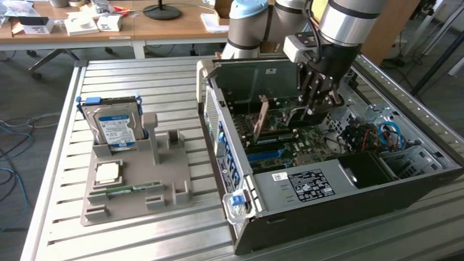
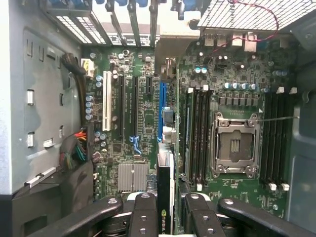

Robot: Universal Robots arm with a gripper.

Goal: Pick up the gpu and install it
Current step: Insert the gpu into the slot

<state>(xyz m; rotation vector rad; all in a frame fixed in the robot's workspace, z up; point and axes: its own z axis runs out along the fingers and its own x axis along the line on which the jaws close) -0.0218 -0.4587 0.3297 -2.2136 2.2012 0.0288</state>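
The gpu (image 2: 165, 197) is a thin dark card with a green logo, seen edge-on and clamped between my two black fingers (image 2: 143, 212). My gripper (image 2: 165, 217) is shut on it. The card hangs above the motherboard (image 2: 143, 128), in line with the long blue slot (image 2: 162, 111) and apart from it. In the exterior view my gripper (image 1: 308, 111) reaches down into the open computer case (image 1: 326, 185). There the gpu (image 1: 263, 117) shows as a dark card just above the board.
On the slatted table at the exterior view's left, a grey fixture (image 1: 138, 185) holds a silver hard drive with a blue label (image 1: 116, 125), a square chip (image 1: 107, 173) and a green memory stick (image 1: 134, 188). Inside the case are the empty processor socket (image 2: 234, 145), black memory slots (image 2: 197, 133) and cables (image 2: 74, 148).
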